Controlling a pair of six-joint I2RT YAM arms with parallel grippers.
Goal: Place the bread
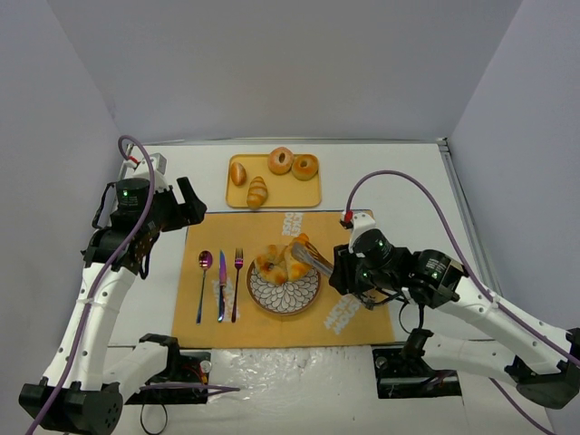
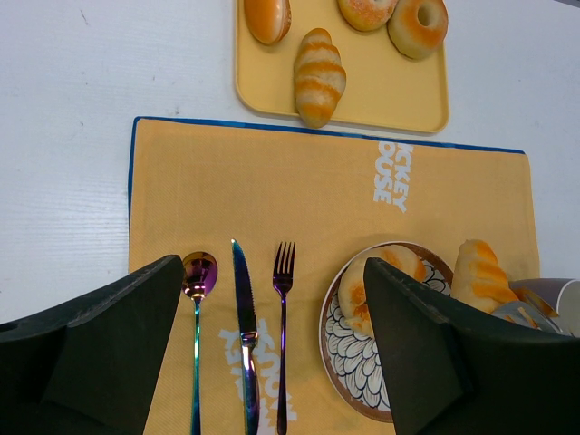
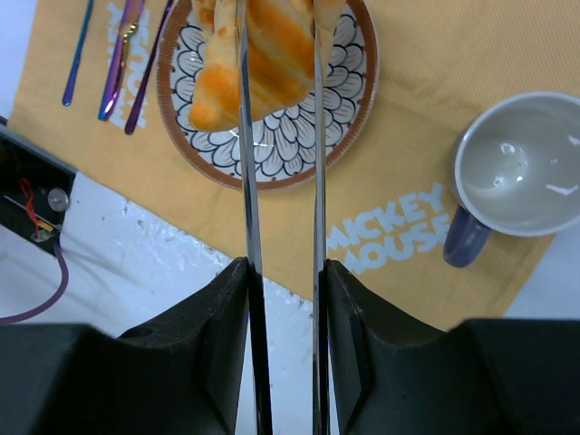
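Overhead, the left fingers (image 1: 190,207) sit at the left of the frame, above the upper left corner of the orange placemat (image 1: 272,328), spread wide and holding nothing. In the left wrist view the two dark fingers frame the cutlery from either side. A spoon (image 1: 204,279), a knife (image 1: 221,288) and a fork (image 1: 237,283) lie side by side on the left part of the placemat, handles toward the bottom of the frame, close together but apart.

At upper centre a yellow tray (image 1: 290,193) rests on the white desk (image 1: 381,172), just beyond the placemat's far edge. It carries a small roll (image 1: 238,172), a striped roll (image 1: 257,192), a sugared ring (image 1: 280,160) and a glazed ring (image 1: 304,167).

A patterned plate (image 1: 285,297) lies at the middle of the placemat, just right of the fork. One loaf piece (image 1: 269,265) rests on its upper left part. The bread (image 1: 294,264) is over the plate's upper right part, pinched between the blades of metal tongs (image 1: 314,261); whether it touches the plate cannot be told.

The right fingers (image 1: 337,270), just right of the plate, are clenched on the tongs, pressing the two blades toward each other. In the right wrist view a grey mug (image 3: 521,168) with a blue handle stands on the placemat at the right of the frame, apart from the plate.
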